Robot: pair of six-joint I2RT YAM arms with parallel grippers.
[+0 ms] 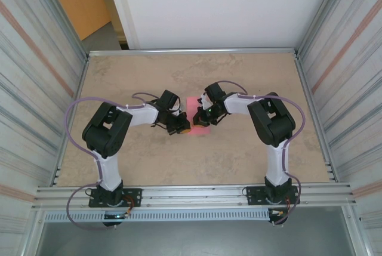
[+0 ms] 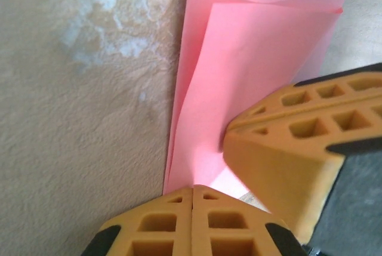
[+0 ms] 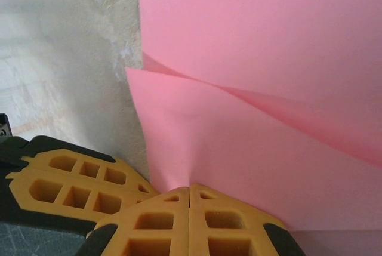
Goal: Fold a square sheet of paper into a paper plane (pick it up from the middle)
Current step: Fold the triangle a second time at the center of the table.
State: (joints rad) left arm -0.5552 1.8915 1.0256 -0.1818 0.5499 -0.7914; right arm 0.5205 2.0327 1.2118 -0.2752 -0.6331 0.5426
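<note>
The square sheet of paper (image 1: 199, 120) is pink and partly folded, and it lies on the table between my two grippers. One layer overlaps another along a slanted edge (image 3: 250, 95). My right gripper (image 3: 190, 188) is shut, and the paper (image 3: 239, 148) puckers into its fingertips. My left gripper (image 2: 192, 189) is shut too. Its tips meet the near edge of the paper (image 2: 239, 77), and I cannot tell whether they pinch it. The right gripper's orange fingers (image 2: 298, 142) press onto the sheet just right of my left tips. From above, the left gripper (image 1: 184, 128) and the right gripper (image 1: 202, 116) almost touch.
The beige stone-patterned table (image 1: 239, 160) has bare room all round the sheet. Corrugated metal walls (image 1: 36, 89) stand left and right, and a metal rail (image 1: 191, 193) runs along the near edge by the arm bases.
</note>
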